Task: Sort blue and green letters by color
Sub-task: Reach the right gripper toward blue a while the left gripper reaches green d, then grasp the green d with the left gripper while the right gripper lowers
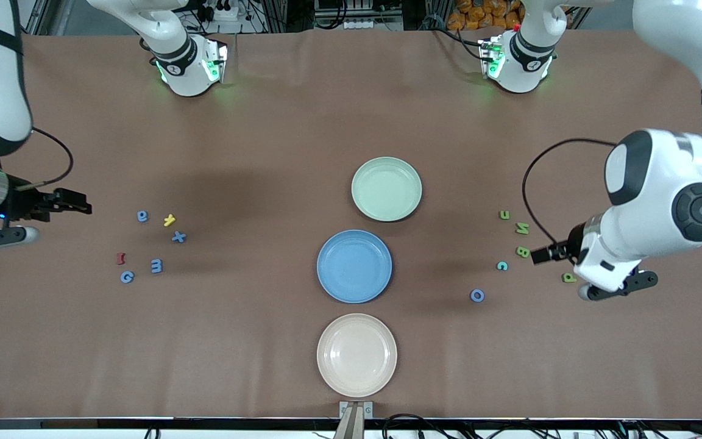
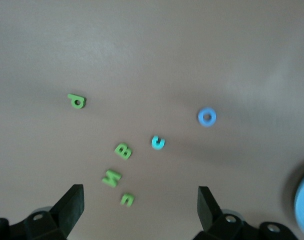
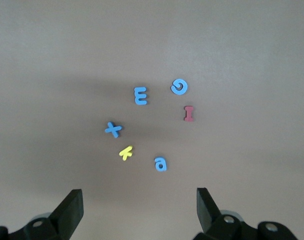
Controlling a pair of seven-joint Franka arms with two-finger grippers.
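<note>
Now the brown table (image 1: 265, 122) carries 3 plates in a row, green (image 1: 386, 188), blue (image 1: 354, 266), pink (image 1: 356, 355). Both grippers, left (image 1: 616, 286) and right (image 1: 52, 210), hover wide open and empty over the table's ends. Green letters (image 1: 522, 228) lie near the left gripper, blue letters (image 1: 156, 265) near the right.

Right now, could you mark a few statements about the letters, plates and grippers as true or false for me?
1. All three plates are empty. True: the green plate, blue plate and beige plate hold nothing.
2. The left gripper holds a green letter. False: it is open and empty, over the green letters.
3. A yellow letter lies among the blue letters. True.
4. The blue O lies in the blue plate. False: it lies on the table.
5. The right gripper is shut. False: it is open.
</note>
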